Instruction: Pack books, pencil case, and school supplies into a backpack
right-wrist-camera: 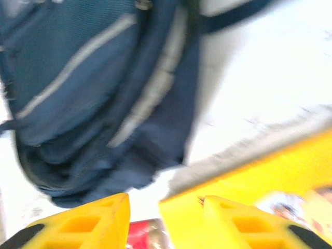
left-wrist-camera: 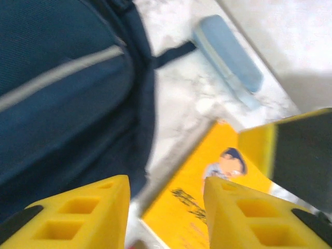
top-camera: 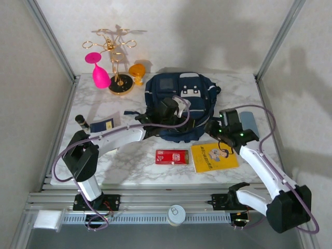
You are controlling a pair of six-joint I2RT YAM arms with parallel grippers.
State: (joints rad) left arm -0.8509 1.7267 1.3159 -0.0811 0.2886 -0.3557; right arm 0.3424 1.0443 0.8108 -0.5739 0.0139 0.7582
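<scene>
The navy backpack (top-camera: 179, 106) lies at the back centre of the table. My left gripper (top-camera: 179, 106) hovers open over its front (left-wrist-camera: 62, 93), nothing between the fingers (left-wrist-camera: 88, 212). My right gripper (top-camera: 212, 129) is open and empty beside the backpack's near right edge (right-wrist-camera: 98, 78), above the yellow book (top-camera: 213, 156) (right-wrist-camera: 249, 181) (left-wrist-camera: 207, 207). The flat red box (top-camera: 171, 156) (right-wrist-camera: 142, 233) lies left of that book. The navy booklet (top-camera: 102, 125) sits at the left. The grey-blue pencil case (left-wrist-camera: 228, 59) (top-camera: 249, 122) lies right of the backpack. The brown book is out of view.
A short black cylinder (top-camera: 82, 121) lies next to the booklet. A gold glass rack (top-camera: 116, 57), a pink glass (top-camera: 98, 72) and an orange one (top-camera: 137, 71) stand at the back left. Frame posts (top-camera: 270, 46) and walls enclose the marble table (top-camera: 129, 155).
</scene>
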